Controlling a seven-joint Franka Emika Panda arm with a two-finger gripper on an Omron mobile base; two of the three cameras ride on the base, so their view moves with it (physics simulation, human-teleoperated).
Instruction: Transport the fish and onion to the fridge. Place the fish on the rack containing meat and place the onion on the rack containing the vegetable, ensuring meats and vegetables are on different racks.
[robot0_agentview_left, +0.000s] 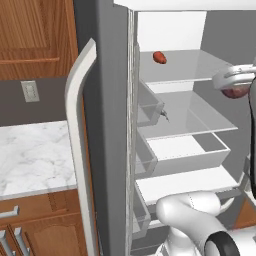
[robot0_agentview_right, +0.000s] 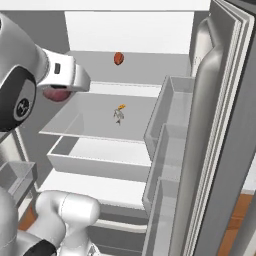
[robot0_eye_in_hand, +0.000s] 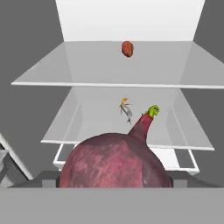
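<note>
The fridge (robot0_agentview_left: 107, 75) stands open before me, its white inside showing. My gripper (robot0_agentview_left: 234, 86) hangs in front of the shelves, shut on the reddish-purple onion (robot0_eye_in_hand: 113, 162), which has a green-tipped stem; the onion (robot0_agentview_right: 56, 95) also peeks out under the hand. The fingertips show on either side of the onion in the hand view. The small grey fish (robot0_eye_in_hand: 127, 113) lies on the middle translucent shelf (robot0_eye_in_hand: 83, 124), with a small orange bit (robot0_eye_in_hand: 124, 101) just behind it. A red-brown oval lump (robot0_eye_in_hand: 127, 48) sits on the top shelf (robot0_eye_in_hand: 87, 70).
The left door with its long pale handle (robot0_agentview_left: 75, 130) and bins (robot0_agentview_left: 147, 107) stands open at the left, the right door with clear bins (robot0_agentview_right: 167, 130) at the right. A white drawer (robot0_agentview_right: 95, 160) lies below the middle shelf. A marble counter (robot0_agentview_left: 35, 155) is left of the fridge.
</note>
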